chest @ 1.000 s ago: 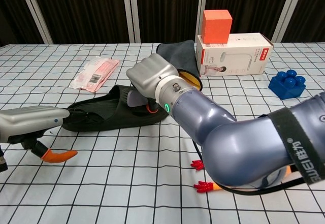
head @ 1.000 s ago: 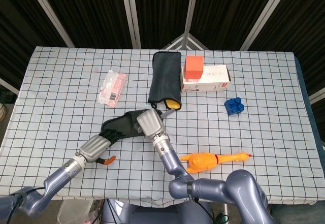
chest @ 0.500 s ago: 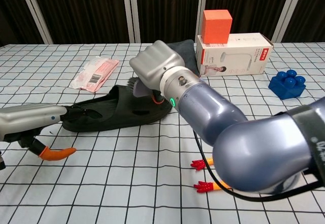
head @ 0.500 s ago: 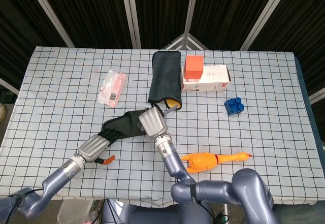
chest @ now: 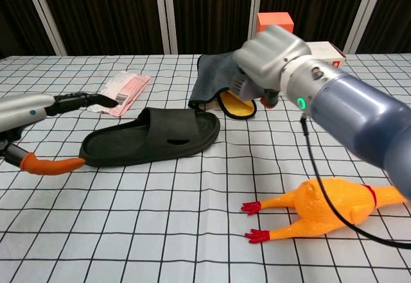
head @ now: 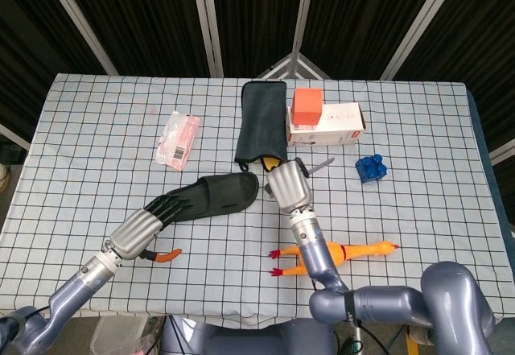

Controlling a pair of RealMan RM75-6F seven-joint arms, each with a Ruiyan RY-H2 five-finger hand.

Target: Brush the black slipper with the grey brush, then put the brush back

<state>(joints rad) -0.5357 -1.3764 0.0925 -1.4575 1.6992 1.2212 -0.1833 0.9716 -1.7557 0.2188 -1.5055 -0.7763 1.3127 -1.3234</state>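
Note:
The black slipper (head: 208, 195) (chest: 151, 135) lies sole down at the table's middle left. My right hand (head: 287, 187) (chest: 275, 53) grips the grey brush (head: 321, 164) (chest: 243, 88) to the right of the slipper's toe. It is clear of the slipper and hangs over the yellow-lined end of a dark cloth. The brush handle pokes out to the hand's right in the head view. My left hand (head: 142, 226) (chest: 40, 104) holds nothing. Its fingers (chest: 84, 99) stretch out above the slipper's heel, and its orange thumb tip (chest: 50, 165) is low beside the heel.
A yellow rubber chicken (head: 338, 254) (chest: 324, 207) lies near the front edge, below my right hand. Behind the hand are a dark grey cloth (head: 261, 123), a white box (head: 331, 125) with an orange block (head: 306, 105) on it, and a blue brick (head: 371, 167). A pink packet (head: 178, 138) lies at the left.
My right hand has carried the brush off the slipper, up and to the right. My left hand has lifted away from the slipper's heel.

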